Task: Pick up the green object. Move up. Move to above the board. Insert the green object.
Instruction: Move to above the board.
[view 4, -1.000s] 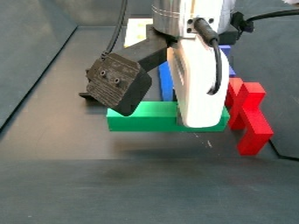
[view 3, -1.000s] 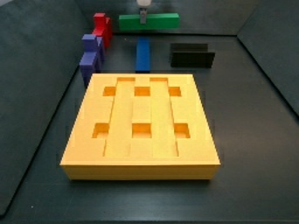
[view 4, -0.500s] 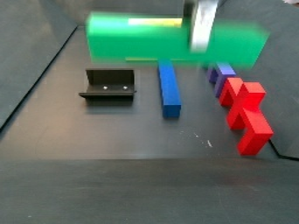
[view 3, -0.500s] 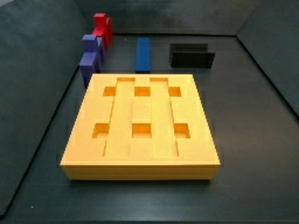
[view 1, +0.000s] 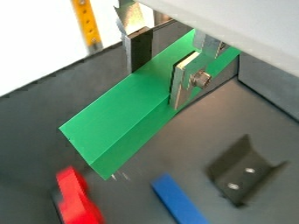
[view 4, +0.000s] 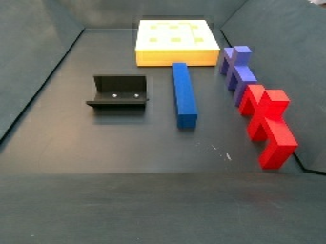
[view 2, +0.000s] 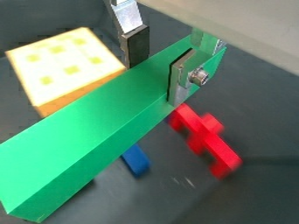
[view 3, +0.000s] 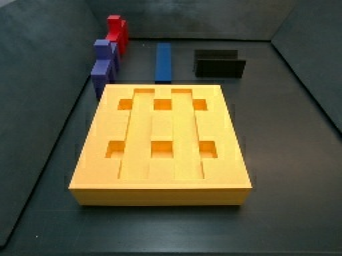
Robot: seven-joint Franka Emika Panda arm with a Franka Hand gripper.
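In both wrist views my gripper [view 1: 160, 77] [view 2: 159, 70] is shut on the green object [view 1: 128, 114] [view 2: 100, 140], a long bright-green bar held across its middle, high above the floor. Neither the gripper nor the green bar shows in either side view. The board, an orange-yellow slab with six square holes, lies on the floor in both side views [view 3: 160, 186] [view 4: 173, 58]. In a wrist view the board [view 2: 45, 94] lies off beyond one long side of the bar.
On the floor lie a blue bar [view 3: 163, 62] [view 4: 185, 93], a red stepped piece [view 3: 116, 28] [view 4: 270, 124], a purple-blue stepped piece [view 3: 102, 60] [view 4: 237, 69] and the black fixture [view 3: 219, 64] [view 4: 118, 94]. Dark walls enclose the floor.
The gripper has risen with the green bar, from just above the floor beside the red piece up out of both side views.
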